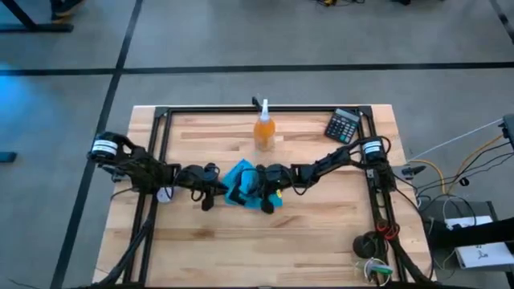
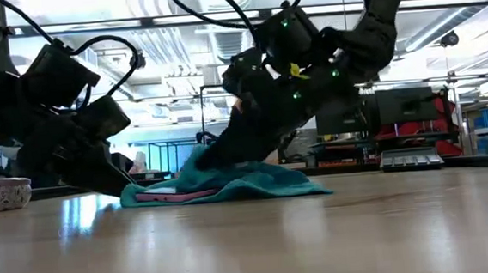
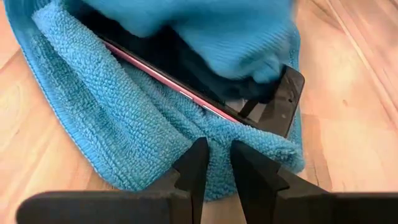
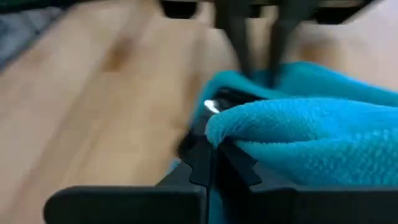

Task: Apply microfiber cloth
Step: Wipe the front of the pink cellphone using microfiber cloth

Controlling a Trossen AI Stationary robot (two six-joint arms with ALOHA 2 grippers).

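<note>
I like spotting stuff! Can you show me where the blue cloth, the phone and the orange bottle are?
cloth [image 3: 112, 118]: left wrist view, on its fuzzy fold under the phone.
phone [image 3: 283, 99]: left wrist view, on its bare black corner.
bottle [image 1: 264, 132]: high view, on its orange body.

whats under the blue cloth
A flat black phone with a pink edge lies wrapped in the fluffy turquoise microfiber cloth. One corner shows; most of its face is covered.

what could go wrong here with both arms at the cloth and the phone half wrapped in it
1. The right gripper is shut on a fold of the microfiber cloth; a hard pull could drag the phone along, since cloth lies under and over it.
2. The left gripper, nearly shut, sits at the cloth's edge, so the arms could collide.
3. The orange spray bottle stands just behind and could be knocked over.
</note>
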